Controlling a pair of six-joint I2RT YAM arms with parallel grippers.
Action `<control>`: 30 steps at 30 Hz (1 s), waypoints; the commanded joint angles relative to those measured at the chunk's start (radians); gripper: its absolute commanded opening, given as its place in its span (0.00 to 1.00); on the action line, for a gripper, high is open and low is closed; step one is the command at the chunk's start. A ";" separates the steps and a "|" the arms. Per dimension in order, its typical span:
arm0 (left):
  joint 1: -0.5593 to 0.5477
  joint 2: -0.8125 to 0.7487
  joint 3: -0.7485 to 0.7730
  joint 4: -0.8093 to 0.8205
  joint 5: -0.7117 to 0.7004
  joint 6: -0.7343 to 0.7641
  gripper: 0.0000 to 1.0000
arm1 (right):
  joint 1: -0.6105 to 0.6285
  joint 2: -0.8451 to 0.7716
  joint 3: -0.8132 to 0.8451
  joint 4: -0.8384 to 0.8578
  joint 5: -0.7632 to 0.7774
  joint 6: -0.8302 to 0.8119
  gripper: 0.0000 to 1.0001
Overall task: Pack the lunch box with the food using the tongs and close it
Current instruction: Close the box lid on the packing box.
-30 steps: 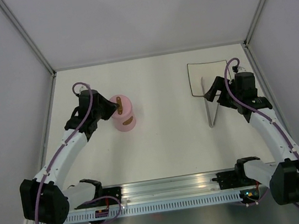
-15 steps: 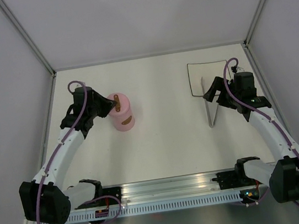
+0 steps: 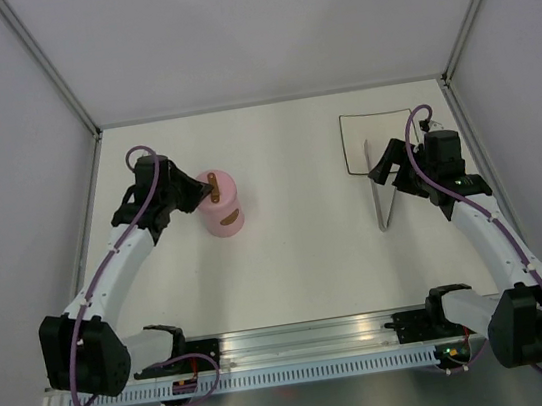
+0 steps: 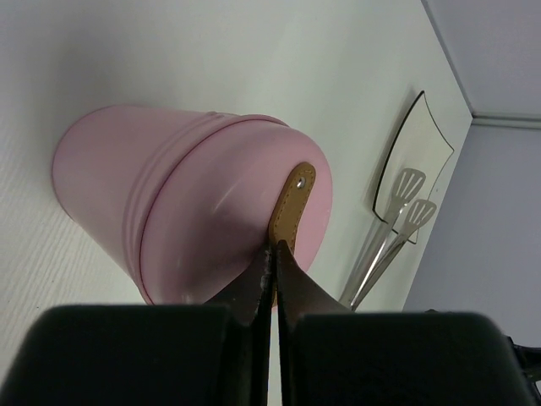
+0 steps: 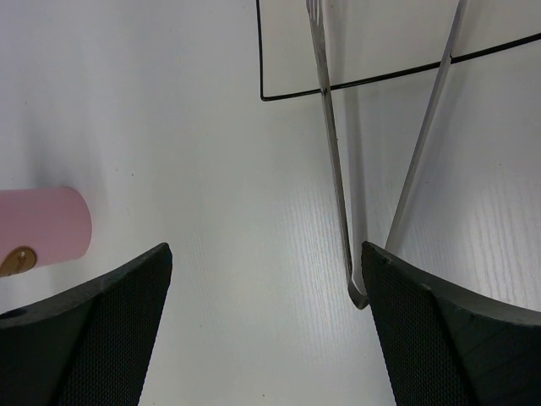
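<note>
Left end effector (image 4: 274, 256) pinching lid handle (image 4: 294, 196), right end effector (image 5: 265, 254) wide, beside tongs (image 5: 330, 169)

I count one pink lunch box (image 3: 222, 205), one lid (image 4: 228, 245) with one brown handle (image 4: 292, 203), one pair of tongs (image 3: 383, 209), one square plate (image 3: 362, 130), and two pincers, left (image 3: 199, 194) and right (image 3: 386, 161), over one desk (image 3: 299, 260).

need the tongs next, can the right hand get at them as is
Probably yes: the right hand is open over the tongs, which lie in the open with nothing on them.
</note>
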 commanded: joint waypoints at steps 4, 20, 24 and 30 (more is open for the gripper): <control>0.022 -0.001 -0.021 0.007 -0.012 -0.046 0.02 | -0.003 -0.011 0.023 0.018 0.005 0.008 0.98; 0.094 -0.014 -0.042 0.089 0.125 -0.097 0.02 | 0.001 -0.029 0.002 0.067 -0.089 0.011 0.98; 0.096 -0.004 0.004 0.088 0.107 0.007 0.02 | 0.004 -0.042 -0.009 0.076 -0.094 0.002 0.98; 0.094 0.011 0.049 0.086 0.122 0.014 0.02 | 0.011 -0.038 -0.020 0.089 -0.106 0.008 0.98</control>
